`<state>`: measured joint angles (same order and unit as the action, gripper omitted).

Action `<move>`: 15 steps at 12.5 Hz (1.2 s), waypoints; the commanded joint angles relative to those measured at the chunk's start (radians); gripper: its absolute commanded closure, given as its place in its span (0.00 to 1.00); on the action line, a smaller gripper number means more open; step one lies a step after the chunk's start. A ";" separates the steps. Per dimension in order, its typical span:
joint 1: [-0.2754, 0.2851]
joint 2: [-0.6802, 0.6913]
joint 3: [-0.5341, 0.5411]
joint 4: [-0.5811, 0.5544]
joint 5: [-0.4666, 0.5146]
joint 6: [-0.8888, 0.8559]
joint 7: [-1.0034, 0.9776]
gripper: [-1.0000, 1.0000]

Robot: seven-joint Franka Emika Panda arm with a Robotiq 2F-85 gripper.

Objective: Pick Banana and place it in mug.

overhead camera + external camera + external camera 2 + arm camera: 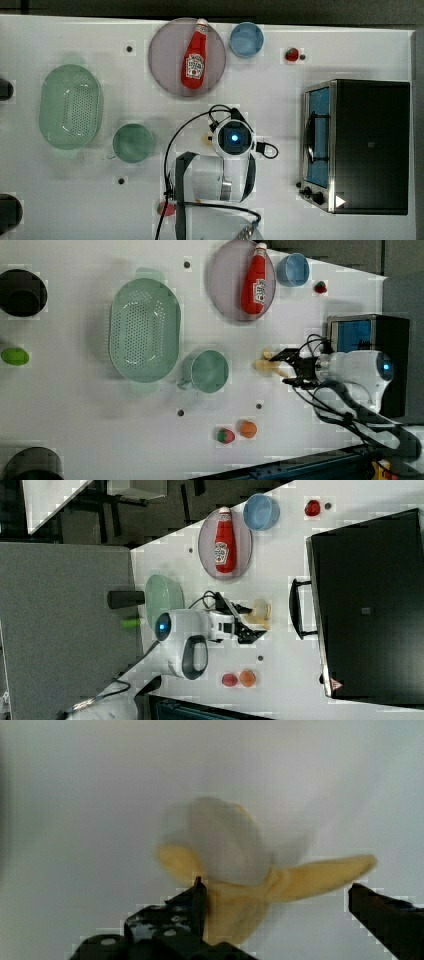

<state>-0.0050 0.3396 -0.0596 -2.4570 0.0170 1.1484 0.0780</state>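
top view: white table [60, 200], dark floor beyond; gripper [277, 892] open over banana [235, 870].

- White bench [60, 200] carries:
- green perforated basket [71, 106]
- teal mug [132, 143]
- grey plate [165, 60]
- blue cup [246, 39]
- Banana [265, 365]
- strawberries [292, 54]
- orange ball [247, 428]
- toaster oven [372, 145]

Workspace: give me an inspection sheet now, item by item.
Surface: white table, bare between items.
Job's things: Banana lies on the table between the open fingers; mug stands empty, apart.
Clutter: ketchup bottle on plate, blue cup, basket, strawberry, orange ball, oven.
Grippers: gripper open, at the Banana.
Cables: black cable looping off the wrist.
Surroundings: dark floor beyond the table.
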 commanded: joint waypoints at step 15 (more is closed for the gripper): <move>-0.023 -0.353 -0.005 0.070 -0.003 -0.335 -0.031 0.73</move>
<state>-0.0314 0.0585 -0.0345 -2.4453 -0.0028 0.8560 0.0777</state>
